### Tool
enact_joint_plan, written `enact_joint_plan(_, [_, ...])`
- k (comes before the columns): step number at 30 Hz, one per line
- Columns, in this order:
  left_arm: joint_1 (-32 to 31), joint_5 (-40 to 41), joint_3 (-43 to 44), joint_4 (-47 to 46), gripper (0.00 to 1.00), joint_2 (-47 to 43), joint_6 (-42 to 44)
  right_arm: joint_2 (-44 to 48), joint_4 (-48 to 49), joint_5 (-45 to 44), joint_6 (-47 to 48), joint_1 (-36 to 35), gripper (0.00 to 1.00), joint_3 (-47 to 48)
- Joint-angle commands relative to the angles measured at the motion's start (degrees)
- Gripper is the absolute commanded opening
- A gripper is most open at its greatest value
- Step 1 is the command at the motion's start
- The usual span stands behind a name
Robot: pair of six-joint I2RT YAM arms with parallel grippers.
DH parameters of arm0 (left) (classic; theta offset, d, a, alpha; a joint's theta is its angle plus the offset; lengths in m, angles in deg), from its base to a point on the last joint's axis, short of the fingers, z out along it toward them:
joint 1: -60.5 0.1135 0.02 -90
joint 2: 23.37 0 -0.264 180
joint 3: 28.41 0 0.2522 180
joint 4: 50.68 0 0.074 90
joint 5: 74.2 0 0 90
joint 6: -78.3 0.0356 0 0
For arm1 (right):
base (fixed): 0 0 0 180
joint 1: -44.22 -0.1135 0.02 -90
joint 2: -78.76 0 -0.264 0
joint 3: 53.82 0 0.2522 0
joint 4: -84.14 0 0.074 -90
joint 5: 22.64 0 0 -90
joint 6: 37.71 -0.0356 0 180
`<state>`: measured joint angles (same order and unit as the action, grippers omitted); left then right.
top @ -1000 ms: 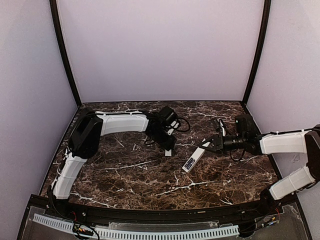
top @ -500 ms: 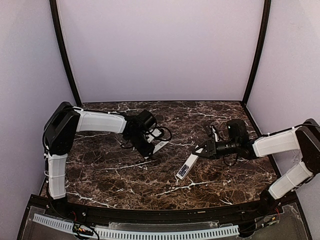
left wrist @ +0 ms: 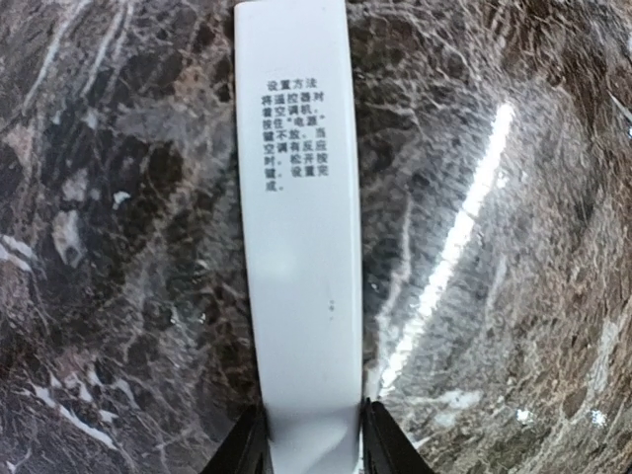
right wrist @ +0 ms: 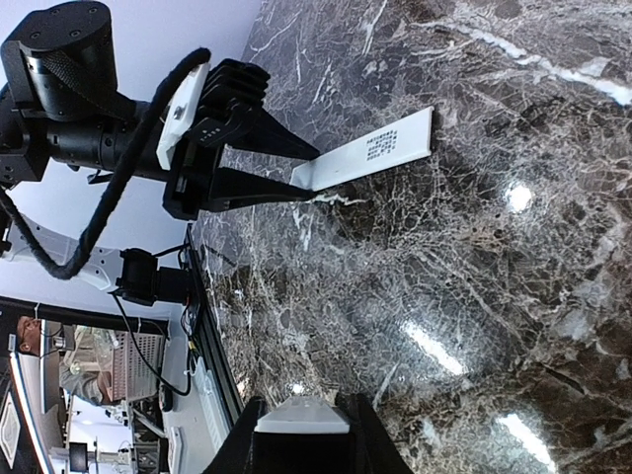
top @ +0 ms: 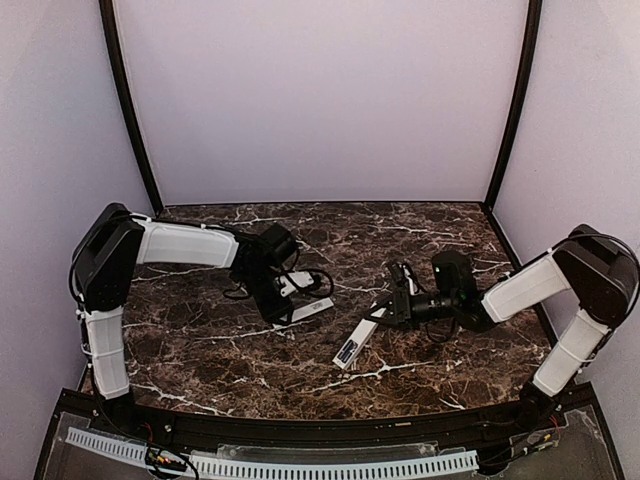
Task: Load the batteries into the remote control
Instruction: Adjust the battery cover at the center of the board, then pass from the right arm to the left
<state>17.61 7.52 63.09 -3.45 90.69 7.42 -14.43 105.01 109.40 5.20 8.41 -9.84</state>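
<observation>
Cover piece [left wrist: 296, 197] is clamped in the left tool [left wrist: 313, 439], remote control [top: 356, 342] in the right tool [right wrist: 303, 449]. Both are gripped by one end only, so twisting or slippage onto the tabletop [top: 440, 240] is risked.

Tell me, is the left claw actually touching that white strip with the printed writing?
Touching. In the left wrist view the left gripper has its fingers pressed against both edges of the white strip, no gap.

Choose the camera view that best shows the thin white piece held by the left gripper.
Left wrist: the white piece fills the frame, its print readable. The right wrist view shows it small and slanted; the top view shows only a sliver.
</observation>
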Motion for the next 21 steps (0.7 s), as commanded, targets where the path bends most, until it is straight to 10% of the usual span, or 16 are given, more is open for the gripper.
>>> enact_joint_plan(1, [0.05,-3.08,-2.24,8.31,0.35,-1.46,6.67,-2.7,8.54,-1.27,-3.85,-1.39,0.0,0.27])
enact_joint_plan(13, [-2.26,-2.29,-9.53,-6.3,0.95,-17.47,-1.36,-4.54,9.34,-5.38,-5.69,-3.69,0.0,1.88])
enact_joint_plan(21, [-12.15,-0.58,-17.46,-24.24,0.94,-24.6,-17.11,-5.12,14.07,-9.89,-10.27,-5.75,0.0,1.03])
